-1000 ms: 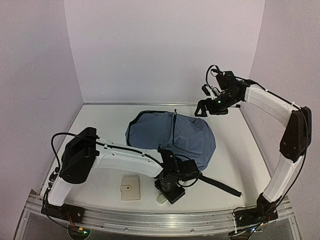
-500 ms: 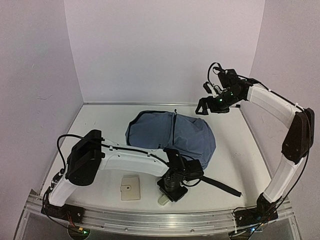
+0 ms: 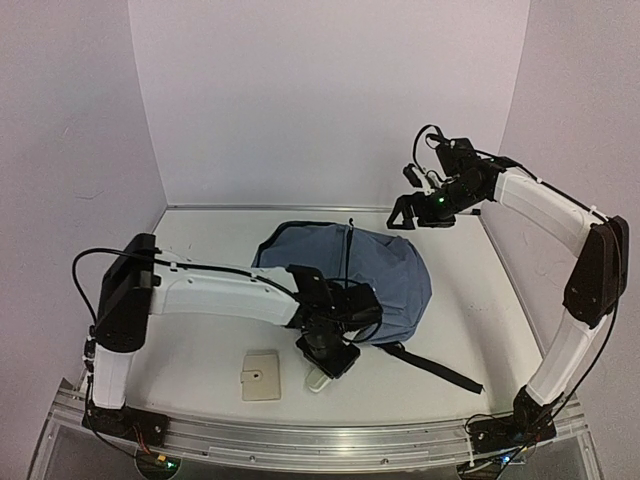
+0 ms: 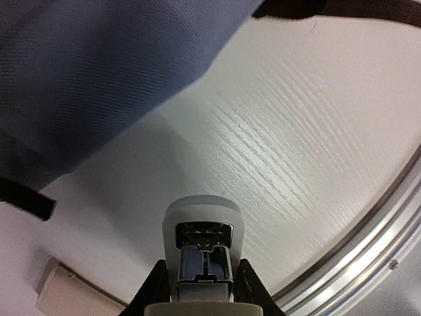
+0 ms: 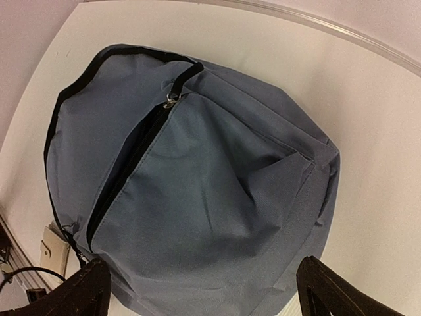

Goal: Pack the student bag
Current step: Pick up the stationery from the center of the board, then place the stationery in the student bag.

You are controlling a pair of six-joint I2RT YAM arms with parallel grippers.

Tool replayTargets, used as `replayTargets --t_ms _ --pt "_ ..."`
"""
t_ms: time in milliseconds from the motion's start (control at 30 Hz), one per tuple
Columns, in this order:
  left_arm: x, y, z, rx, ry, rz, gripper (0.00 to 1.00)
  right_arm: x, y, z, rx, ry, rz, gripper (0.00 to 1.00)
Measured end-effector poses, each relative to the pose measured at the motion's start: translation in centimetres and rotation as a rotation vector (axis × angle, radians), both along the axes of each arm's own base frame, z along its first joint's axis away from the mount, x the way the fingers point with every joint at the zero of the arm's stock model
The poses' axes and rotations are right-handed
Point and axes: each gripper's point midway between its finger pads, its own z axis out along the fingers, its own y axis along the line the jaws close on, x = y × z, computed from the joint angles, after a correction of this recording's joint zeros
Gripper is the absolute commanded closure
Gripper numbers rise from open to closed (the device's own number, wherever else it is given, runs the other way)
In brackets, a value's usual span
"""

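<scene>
White worktop (image 3: 200,250) sitting under lilac walls. Slate-blue student bag (image 3: 350,275) lying flat mid-worktop, zipper side up, black strap (image 3: 432,367) trailing toward near right. My left pincer (image 3: 322,366) working at bag's near edge, clamping pale object (image 4: 202,240), probably stapler; view too close to be sure. Beige square pad (image 3: 260,378) lying just left of it. My right pincer (image 3: 404,218) hovering over far-right corner, fingers spread wide, gripping nothing.

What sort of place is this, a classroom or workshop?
Probably a robot test lab: two robot arms bolted at the edge of a white table, plain walls boxing it in, a blue backpack laid out.
</scene>
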Motion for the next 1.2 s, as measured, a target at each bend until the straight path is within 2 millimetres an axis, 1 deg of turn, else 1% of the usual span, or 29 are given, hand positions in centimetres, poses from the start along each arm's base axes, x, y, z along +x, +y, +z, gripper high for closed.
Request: replayTargets --t_ms 133,233,300,367,433,500,567,667,767,867,933,1133,1200 --pt "1.7 0.2 4.9 -0.159 -0.016 0.038 0.87 -0.4 0.7 0.2 0.045 0.024 0.015 0.13" --pt "3.9 1.0 9.2 -0.294 -0.037 0.088 0.87 -0.8 1.3 0.5 0.086 0.049 0.021 0.16" --pt "5.8 2.0 11.9 -0.371 -0.063 0.132 0.87 -1.0 1.7 0.5 0.106 0.065 0.023 0.17" --pt "7.9 2.9 13.9 -0.428 -0.096 0.178 0.87 -1.1 2.3 0.4 0.119 0.082 0.024 0.17" --pt "9.7 3.8 15.1 -0.466 -0.123 0.220 0.87 -1.2 3.2 -0.2 0.115 0.099 0.031 0.17" --pt "10.8 4.3 15.4 -0.482 -0.136 0.248 0.86 -1.5 4.4 -0.9 0.102 0.112 0.046 0.20" --pt "11.6 4.7 15.2 -0.484 -0.138 0.270 0.86 -1.8 5.9 -2.1 0.077 0.127 0.063 0.24" --pt "11.8 5.2 14.5 -0.472 -0.130 0.289 0.86 -1.9 7.6 -4.0 0.026 0.140 0.076 0.29" --pt "11.8 5.3 14.1 -0.467 -0.127 0.294 0.86 -1.8 8.8 -5.9 -0.032 0.149 0.079 0.34" --pt "11.8 5.3 14.1 -0.472 -0.129 0.294 0.86 -1.5 9.3 -7.4 -0.082 0.155 0.074 0.35" --pt "11.8 5.3 14.1 -0.474 -0.130 0.294 0.85 -1.3 9.6 -8.2 -0.108 0.157 0.070 0.33" --pt "11.9 5.2 14.6 -0.492 -0.140 0.293 0.85 -0.5 10.8 -9.8 -0.168 0.148 0.065 0.31" --pt "11.9 5.2 14.6 -0.494 -0.141 0.293 0.85 -0.5 11.2 -10.1 -0.182 0.145 0.069 0.33"
